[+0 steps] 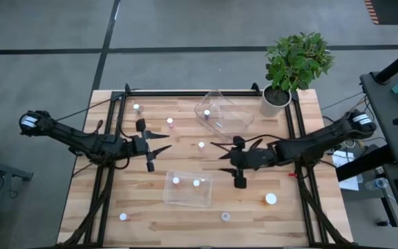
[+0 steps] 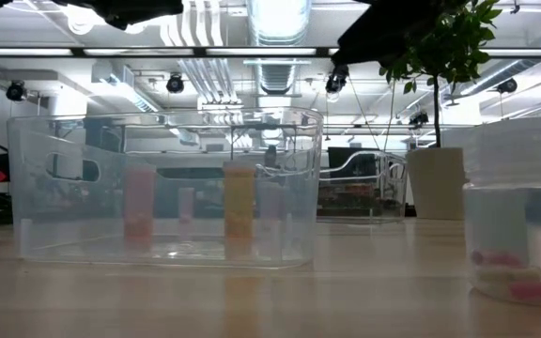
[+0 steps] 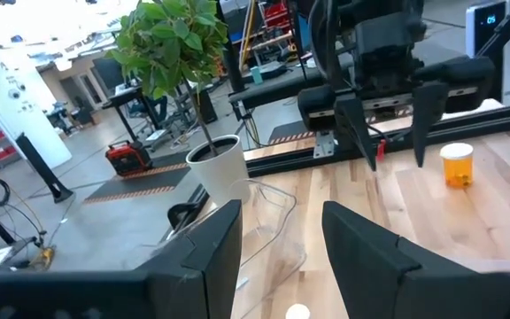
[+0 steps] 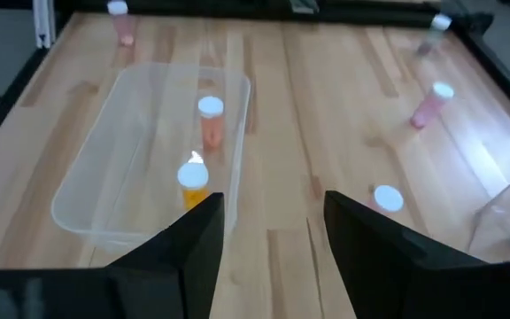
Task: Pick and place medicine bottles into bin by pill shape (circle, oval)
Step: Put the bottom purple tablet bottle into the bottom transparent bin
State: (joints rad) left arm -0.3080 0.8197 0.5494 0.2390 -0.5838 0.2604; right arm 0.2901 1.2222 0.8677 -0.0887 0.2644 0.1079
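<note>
Two bottles [image 1: 186, 182] in near bin [image 1: 170, 197], one bottle [image 1: 206, 113] in far bin [image 1: 240, 114]; both jaws released, empty.

— Where on the tabletop [image 1: 109, 200]?
— Near bin [image 1: 188, 188] at front centre, two bottles [image 1: 186, 182] inside. Far bin [image 1: 223, 112] behind it, tilted, one bottle [image 1: 206, 113] inside.
— Between them?
— Single bottle [image 1: 201, 145], flanked by left claw [image 1: 163, 142] and right claw [image 1: 223, 150].
— Elsewhere?
— Plant pot [image 1: 276, 100] at back right corner. Larger bottle [image 1: 271, 199] front right.
</note>
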